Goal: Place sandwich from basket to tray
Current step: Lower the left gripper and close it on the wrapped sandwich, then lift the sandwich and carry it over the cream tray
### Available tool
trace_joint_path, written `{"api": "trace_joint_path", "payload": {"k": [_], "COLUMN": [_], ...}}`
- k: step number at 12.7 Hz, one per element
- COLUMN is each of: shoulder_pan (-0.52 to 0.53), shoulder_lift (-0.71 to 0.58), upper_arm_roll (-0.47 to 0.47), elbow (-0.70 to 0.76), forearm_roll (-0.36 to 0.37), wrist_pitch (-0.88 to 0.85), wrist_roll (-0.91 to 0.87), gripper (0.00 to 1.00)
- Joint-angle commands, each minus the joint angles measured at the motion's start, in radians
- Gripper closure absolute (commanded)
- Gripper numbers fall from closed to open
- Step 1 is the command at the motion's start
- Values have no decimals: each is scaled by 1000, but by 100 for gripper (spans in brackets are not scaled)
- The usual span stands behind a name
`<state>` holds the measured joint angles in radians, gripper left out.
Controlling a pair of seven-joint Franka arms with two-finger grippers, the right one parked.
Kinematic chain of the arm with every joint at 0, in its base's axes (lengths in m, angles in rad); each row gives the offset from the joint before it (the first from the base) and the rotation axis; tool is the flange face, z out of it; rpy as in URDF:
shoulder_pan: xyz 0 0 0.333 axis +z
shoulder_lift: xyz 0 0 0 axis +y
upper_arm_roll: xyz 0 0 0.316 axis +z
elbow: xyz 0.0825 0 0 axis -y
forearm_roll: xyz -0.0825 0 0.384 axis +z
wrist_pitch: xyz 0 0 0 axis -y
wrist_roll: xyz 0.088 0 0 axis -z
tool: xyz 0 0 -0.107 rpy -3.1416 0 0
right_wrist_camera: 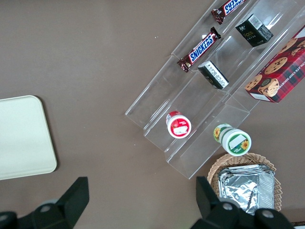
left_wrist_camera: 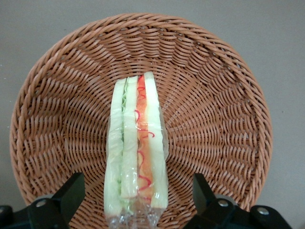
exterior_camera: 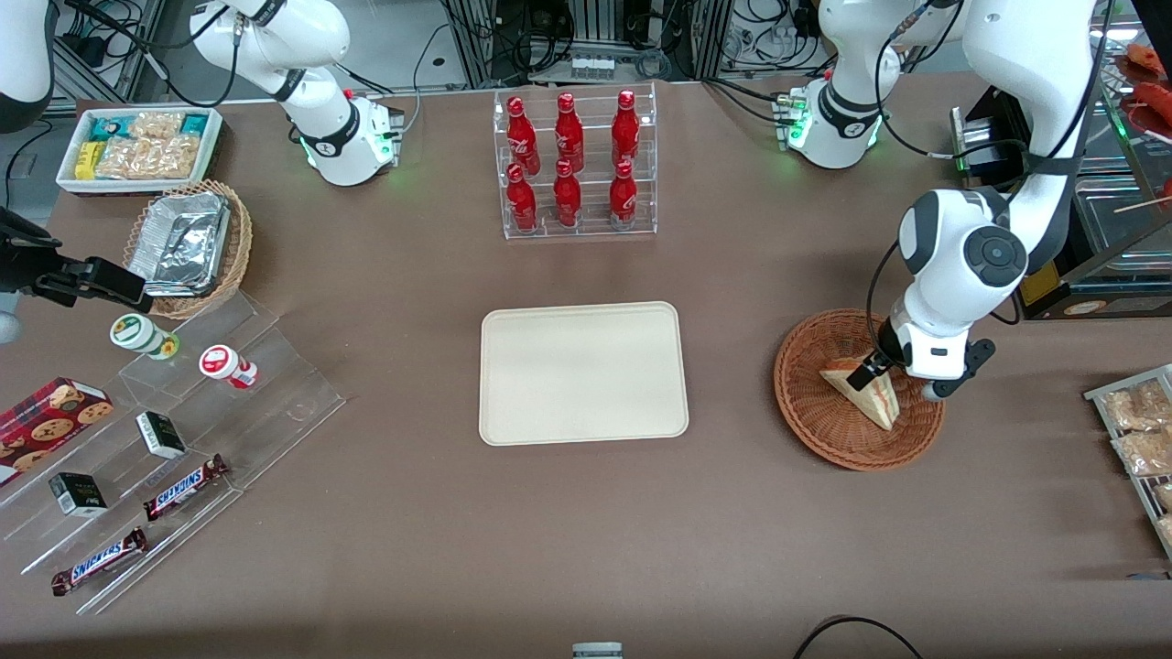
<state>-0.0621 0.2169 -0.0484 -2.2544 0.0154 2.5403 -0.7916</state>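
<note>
Your front view looks steeply down on the whole table [exterior_camera: 586, 513]. Your left wrist view sits close above the basket [left_wrist_camera: 214, 95], seemingly straight down, the gripper [left_wrist_camera: 138, 200] straddling the sandwich [left_wrist_camera: 138, 148]. Front and right wrist views share the tray [right_wrist_camera: 21, 138].

Brown table [exterior_camera: 586, 549]; cable clutter [exterior_camera: 641, 37] past farther edge.

Two chocolate bars [exterior_camera: 186, 486] on the clear stepped stand [exterior_camera: 183, 439] read "SNICKERS" — blue wrapper lettering. The red bottles [exterior_camera: 568, 160] carry white script — too small to read.
</note>
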Motion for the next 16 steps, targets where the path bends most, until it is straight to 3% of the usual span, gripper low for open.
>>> {"api": "trace_joint_path", "payload": {"k": [1,2,5,7,11,16], "shoulder_pan": [-5,-5,-4,-4,-4,-51], "shoulder_lift": [36,42,39,33,-20,-82], "upper_arm_roll": [4,4,4,5,7,-5], "elbow": [-2,-1,-2,1,25,244], "forearm_roll": [-8,-8,-8,-8,-6,5], "wrist_pitch": [67,70,63,43,-53,-420], "wrist_roll": [-15,-15,-14,-12,-5,-1], "gripper": [0,5,65,87,89,88]}}
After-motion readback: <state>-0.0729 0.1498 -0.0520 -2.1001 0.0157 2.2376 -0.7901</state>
